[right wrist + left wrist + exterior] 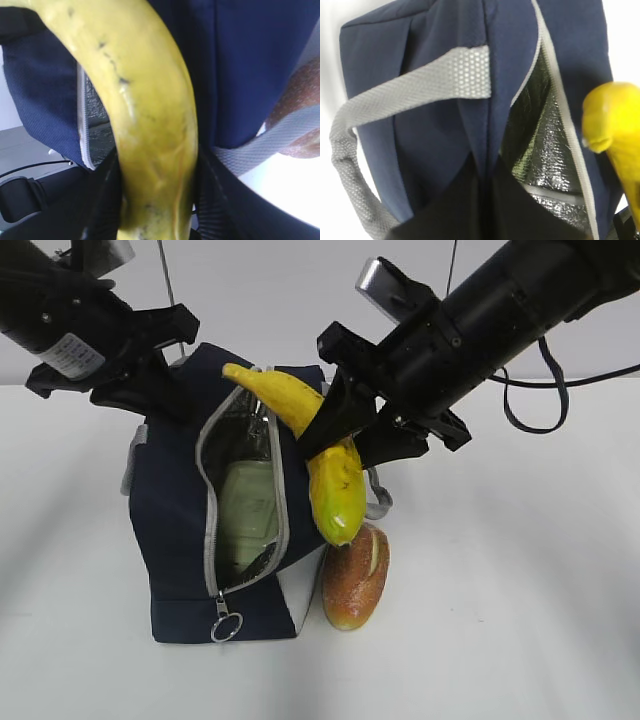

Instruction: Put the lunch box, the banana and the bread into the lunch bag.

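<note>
From the exterior view, the right gripper (335, 425) is clamped across the middle of the banana (318, 465), which hangs slantwise over the right lip of the open lunch bag (180, 530). One end lies above the zipper mouth; the lower end hangs outside, just above the bread (356, 578) on the table (520, 590) beside the bag. The sage-lidded lunch box (248, 510) already sits inside. The left gripper (150, 380) presses at the bag's upper left edge, apparently steadying it, though whether it actually pinches fabric cannot be told. The likely trouble: the banana is longer than the gap is wide here, so lowering it crosswise could catch it on the zipper edge or drag the bag over.

The left wrist view shows navy fabric, a grey webbing handle (395, 85) and silver lining (540, 135), with the banana's tip (610, 130) at the opening's edge (the fingers themselves are dark shapes at the bottom centre).

The right wrist view shows the banana (145, 125) wedged between dark fingers (107, 200); a loose hold could let it pivot and drop outside onto the bread (300, 105).
</note>
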Available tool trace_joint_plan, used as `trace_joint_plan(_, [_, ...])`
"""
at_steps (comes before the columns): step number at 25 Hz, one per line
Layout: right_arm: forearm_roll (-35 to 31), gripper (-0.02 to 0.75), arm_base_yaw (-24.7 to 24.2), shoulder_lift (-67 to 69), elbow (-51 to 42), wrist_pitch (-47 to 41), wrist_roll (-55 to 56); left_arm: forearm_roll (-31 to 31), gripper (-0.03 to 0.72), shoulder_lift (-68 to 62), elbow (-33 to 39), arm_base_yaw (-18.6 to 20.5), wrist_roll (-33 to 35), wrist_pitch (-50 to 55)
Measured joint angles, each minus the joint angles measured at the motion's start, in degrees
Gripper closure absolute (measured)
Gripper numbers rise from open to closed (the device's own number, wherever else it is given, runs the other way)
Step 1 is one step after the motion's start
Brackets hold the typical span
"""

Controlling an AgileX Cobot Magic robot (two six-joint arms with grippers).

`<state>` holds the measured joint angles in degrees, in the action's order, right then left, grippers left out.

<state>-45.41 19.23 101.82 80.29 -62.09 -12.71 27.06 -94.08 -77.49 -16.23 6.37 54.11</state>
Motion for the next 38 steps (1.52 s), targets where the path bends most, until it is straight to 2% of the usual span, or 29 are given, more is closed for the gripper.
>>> trace_joint_plan(7, [-0.47, 0.436, 0.27, 3.19, 1.62, -3.07, 0.42, 0.04, 0.691, 0.0, 0.0, 0.0, 0.0, -0.1])
trace_joint_plan(18, [0.82, 0.436, 0.27, 8.76, 12.19, -6.84, 4.3, 0.04, 0.691, 0.0, 0.0, 0.0, 0.0, -0.16])
trace_joint_plan(25, [9.67, 0.436, 0.27, 9.11, 12.78, -7.58, 8.04, 0.11, 0.691, 0.0, 0.0, 0.0, 0.0, -0.94])
trace_joint_plan(28, [11.15, 0.436, 0.27, 9.72, 12.78, -7.6, 8.76, 0.31, 0.691, 0.0, 0.0, 0.0, 0.0, -1.05])
trace_joint_plan(34, [11.39, 0.436, 0.27, 11.79, 14.97, -7.82, 10.94, 0.59, 0.691, 0.0, 0.0, 0.0, 0.0, -1.13])
trace_joint_plan(38, [7.72, 0.436, 0.27, 14.85, 18.56, -7.82, 11.9, 0.59, 0.691, 0.0, 0.0, 0.0, 0.0, -1.12])
